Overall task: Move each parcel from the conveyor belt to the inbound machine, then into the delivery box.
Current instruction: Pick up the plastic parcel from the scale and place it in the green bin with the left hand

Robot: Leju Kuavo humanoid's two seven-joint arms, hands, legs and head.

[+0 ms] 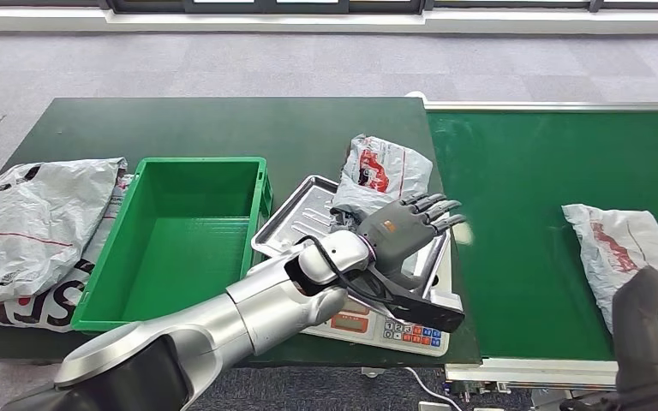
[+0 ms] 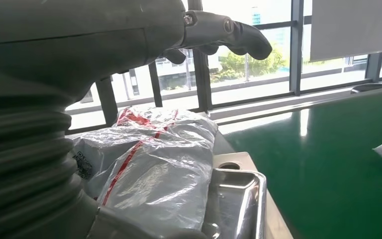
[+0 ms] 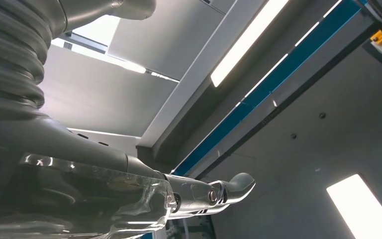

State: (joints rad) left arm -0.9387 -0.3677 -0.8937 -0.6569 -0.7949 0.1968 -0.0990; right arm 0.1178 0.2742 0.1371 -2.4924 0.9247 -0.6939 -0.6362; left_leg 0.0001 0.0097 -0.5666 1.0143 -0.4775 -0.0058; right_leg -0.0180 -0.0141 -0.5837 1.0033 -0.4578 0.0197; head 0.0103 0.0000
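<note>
A grey plastic parcel with red print [image 1: 384,169] lies on the far corner of the steel tray [image 1: 296,218] of the inbound scale [image 1: 394,328]. My left hand [image 1: 404,229] hovers over that tray just in front of the parcel, fingers spread and holding nothing. In the left wrist view the same parcel [image 2: 154,159] rests on the tray [image 2: 241,199] beyond my thumb [image 2: 229,30]. A second parcel [image 1: 625,248] lies on the green conveyor belt [image 1: 523,188]. My right hand [image 1: 644,330] is above its near end, with thumb [image 3: 229,188] and fingers apart and empty.
The empty green delivery box [image 1: 184,240] stands left of the scale. Several large grey parcels [image 1: 34,223] are piled at the table's left end. The belt's metal frame [image 1: 531,370] runs along the near edge.
</note>
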